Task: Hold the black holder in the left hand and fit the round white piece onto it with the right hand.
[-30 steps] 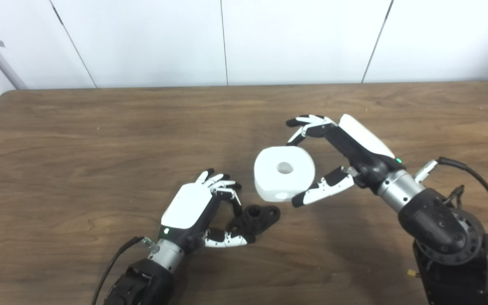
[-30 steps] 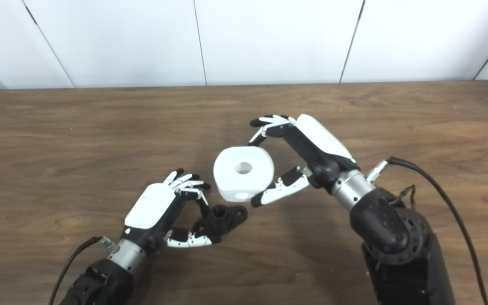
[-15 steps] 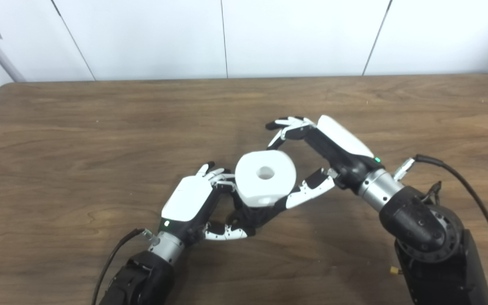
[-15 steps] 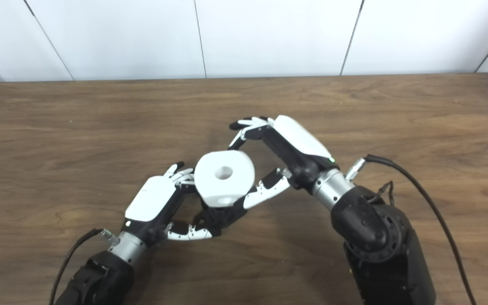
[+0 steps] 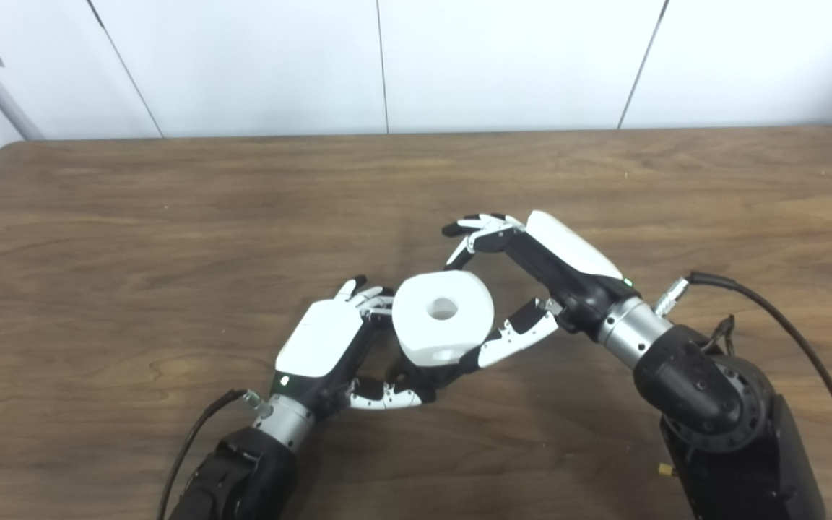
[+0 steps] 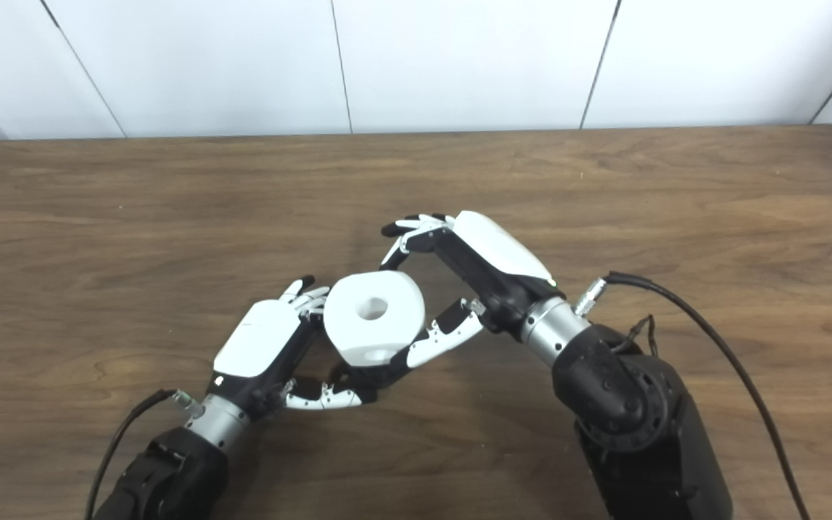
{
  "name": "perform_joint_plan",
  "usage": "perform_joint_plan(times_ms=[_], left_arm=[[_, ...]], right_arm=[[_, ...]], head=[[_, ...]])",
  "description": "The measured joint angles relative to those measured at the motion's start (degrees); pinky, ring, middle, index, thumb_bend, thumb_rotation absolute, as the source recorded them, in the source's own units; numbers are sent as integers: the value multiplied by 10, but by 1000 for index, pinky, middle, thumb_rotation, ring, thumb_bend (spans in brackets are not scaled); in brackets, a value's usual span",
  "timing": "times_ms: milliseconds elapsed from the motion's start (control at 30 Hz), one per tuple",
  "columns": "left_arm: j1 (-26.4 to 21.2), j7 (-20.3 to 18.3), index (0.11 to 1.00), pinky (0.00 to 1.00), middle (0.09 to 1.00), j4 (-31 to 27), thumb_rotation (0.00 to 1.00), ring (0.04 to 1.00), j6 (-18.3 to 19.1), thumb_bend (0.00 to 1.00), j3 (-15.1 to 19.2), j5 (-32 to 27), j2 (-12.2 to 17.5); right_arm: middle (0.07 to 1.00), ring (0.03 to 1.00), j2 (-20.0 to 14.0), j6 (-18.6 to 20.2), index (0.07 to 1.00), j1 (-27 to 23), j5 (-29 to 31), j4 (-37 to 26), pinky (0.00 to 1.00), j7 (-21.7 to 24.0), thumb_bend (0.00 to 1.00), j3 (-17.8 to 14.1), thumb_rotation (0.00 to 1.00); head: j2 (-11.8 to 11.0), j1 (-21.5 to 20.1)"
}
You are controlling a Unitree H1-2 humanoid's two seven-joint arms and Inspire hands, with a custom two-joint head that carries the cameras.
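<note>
The round white piece (image 5: 443, 316), thick with a hole in its middle, is gripped by my right hand (image 5: 531, 274) between fingers on its far side and thumb on its near right side. It hangs directly over the black holder (image 5: 427, 374), which is almost wholly hidden beneath it; only a dark sliver shows below the piece. My left hand (image 5: 336, 347) is shut on the holder, thumb under it, fingers curled just left of the white piece. Whether the piece touches the holder cannot be made out.
The wooden table (image 5: 134, 238) stretches around both hands, with its far edge against a white panelled wall (image 5: 387, 65). A black cable (image 5: 784, 318) loops from my right forearm at the lower right.
My right hand has carried the white piece leftward and lower, from beside the holder to right over it, hiding it. The left hand has stayed put with the holder. The camera tilted slightly.
</note>
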Motion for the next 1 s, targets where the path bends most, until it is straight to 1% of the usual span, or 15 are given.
perform_joint_plan(times_ms=[300,400,700,733,1000], left_arm=[[0,-1,486,1000,790,0,55,889,0,523,0,0,0],[0,-1,486,1000,792,0,55,890,0,523,0,0,0],[0,-2,486,1000,793,0,56,890,2,523,0,0,0],[0,-2,486,1000,793,0,56,891,2,523,0,0,0],[0,-2,486,1000,790,0,56,888,2,523,0,0,0]], right_arm=[[867,936,0,-1,483,10,-6,8,1000,-5,523,12,136],[868,934,-1,-2,483,10,-7,8,1000,-8,523,12,136],[869,941,0,-2,483,12,-6,17,1000,-12,523,15,136],[869,941,0,-2,483,12,-6,18,1000,-13,523,16,136],[866,943,2,-2,484,12,-3,22,1000,-24,522,17,136]], head=[[0,-1],[0,5],[0,5],[-3,7],[-5,6]])
